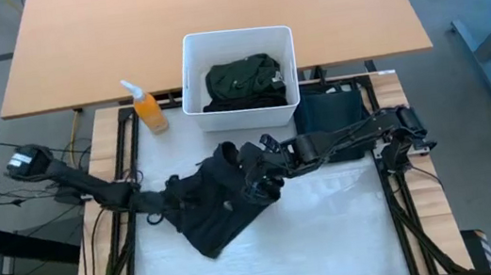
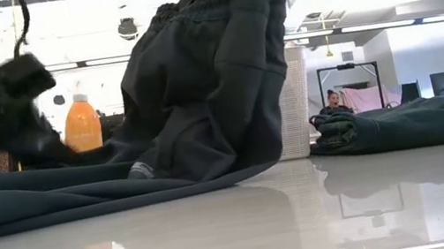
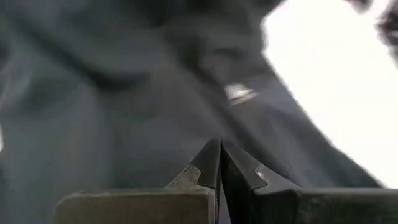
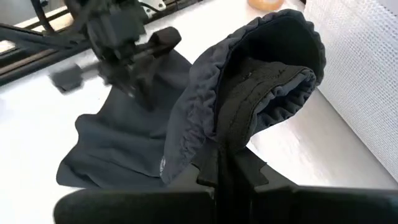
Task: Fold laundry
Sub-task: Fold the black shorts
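A dark navy garment (image 1: 222,212) with an elastic waistband lies partly on the white table. Its waistband end (image 4: 267,74) is raised above the table, with my right gripper (image 4: 227,163) shut on it near the table's middle (image 1: 256,182). The rest of the garment (image 2: 37,198) lies spread flat toward the left. My left gripper (image 3: 219,149) is shut, with nothing showing between its fingertips. It hovers at the garment's left edge (image 1: 162,210), low over the cloth. My right gripper pinches the gathered elastic waistband (image 4: 233,134) between its two fingers, slanting down from the table's right side. Several layers bunch over the fingers. That end hangs lifted in a hump (image 2: 212,63), and the garment's lower part rests on the table. Whether my left gripper touches the cloth, I cannot tell.
A white bin (image 1: 233,39) at the table's far edge holds a dark green garment (image 1: 243,81). An orange spray bottle (image 1: 149,112) stands to its left. A folded dark garment (image 1: 333,116) lies at the far right. Bare white tabletop (image 1: 334,230) stretches along the near side.
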### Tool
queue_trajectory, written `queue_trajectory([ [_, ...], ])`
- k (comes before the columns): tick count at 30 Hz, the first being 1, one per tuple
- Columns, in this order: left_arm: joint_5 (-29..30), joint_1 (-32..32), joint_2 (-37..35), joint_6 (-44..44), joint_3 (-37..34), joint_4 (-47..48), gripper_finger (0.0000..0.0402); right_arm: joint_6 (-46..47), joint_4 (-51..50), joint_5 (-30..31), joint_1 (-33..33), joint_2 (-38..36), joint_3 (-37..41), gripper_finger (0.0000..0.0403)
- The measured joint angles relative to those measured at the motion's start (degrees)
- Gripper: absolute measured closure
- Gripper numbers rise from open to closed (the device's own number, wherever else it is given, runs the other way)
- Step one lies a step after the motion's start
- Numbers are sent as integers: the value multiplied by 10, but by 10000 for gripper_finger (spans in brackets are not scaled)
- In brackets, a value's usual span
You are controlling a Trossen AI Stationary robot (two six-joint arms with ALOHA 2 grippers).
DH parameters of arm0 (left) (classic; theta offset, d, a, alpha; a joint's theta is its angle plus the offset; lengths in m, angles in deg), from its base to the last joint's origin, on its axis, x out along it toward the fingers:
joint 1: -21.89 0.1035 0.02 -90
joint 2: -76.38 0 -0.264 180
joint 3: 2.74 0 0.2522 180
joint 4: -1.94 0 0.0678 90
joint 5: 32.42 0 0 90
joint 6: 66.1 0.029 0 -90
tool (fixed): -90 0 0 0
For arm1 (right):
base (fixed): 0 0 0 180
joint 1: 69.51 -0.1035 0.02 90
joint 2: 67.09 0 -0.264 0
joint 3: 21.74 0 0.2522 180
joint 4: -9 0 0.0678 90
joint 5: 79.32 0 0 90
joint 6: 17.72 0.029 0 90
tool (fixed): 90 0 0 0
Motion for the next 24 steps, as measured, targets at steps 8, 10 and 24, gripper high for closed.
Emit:
queue_trajectory([
  [8, 63, -10, 215, -23, 71, -29, 401, 3, -4, -10, 5, 0, 0, 371],
  [10, 38, 5, 276, 10, 121, -31, 401, 8, -6, -11, 5, 0, 0, 371],
  [24, -82, 91, 505, 219, 400, -25, 401, 85, -69, 11, -42, -1, 0, 371],
])
